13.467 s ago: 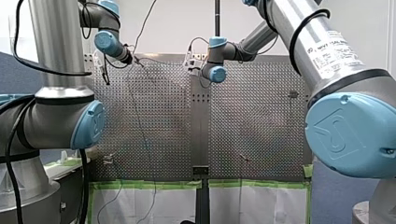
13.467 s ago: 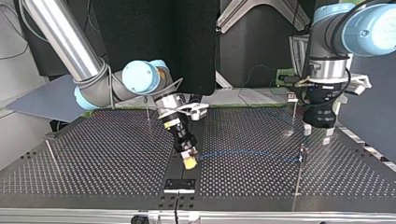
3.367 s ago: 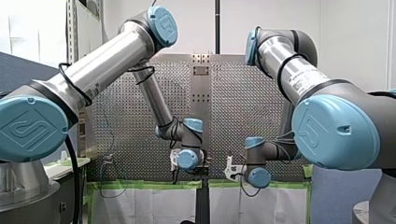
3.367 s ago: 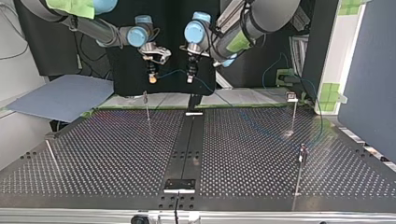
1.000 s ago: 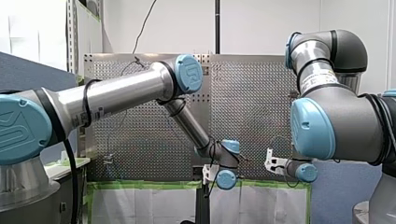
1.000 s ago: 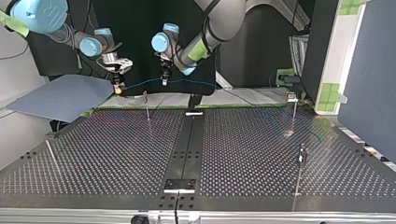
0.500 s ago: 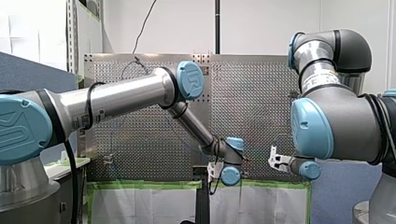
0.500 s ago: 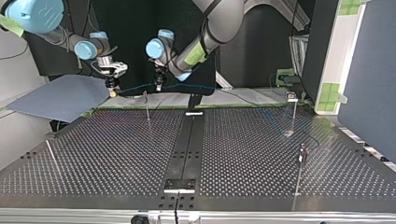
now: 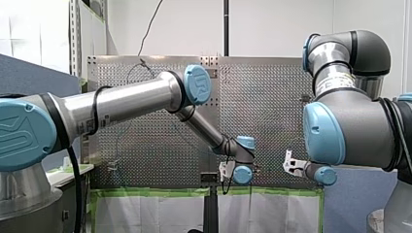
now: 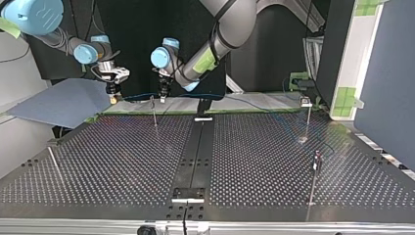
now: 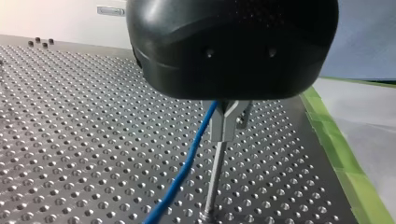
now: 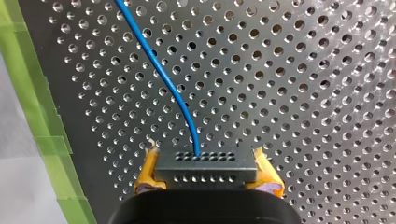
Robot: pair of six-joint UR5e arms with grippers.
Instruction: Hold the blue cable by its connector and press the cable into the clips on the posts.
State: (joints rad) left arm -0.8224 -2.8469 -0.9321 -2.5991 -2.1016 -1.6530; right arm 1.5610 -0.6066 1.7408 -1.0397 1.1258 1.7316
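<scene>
Perforated metal table, split by a dark strip down the middle, edged with green tape on the top view's far side. Standing on it: far-left post, far-right post, near-right post. Near the left edge, a thin rod; at the strip's near end, a black plate.

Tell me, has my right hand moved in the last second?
Yes. In the top view my right hand has slid toward the view's left, farther from the thin post beside it.
</scene>
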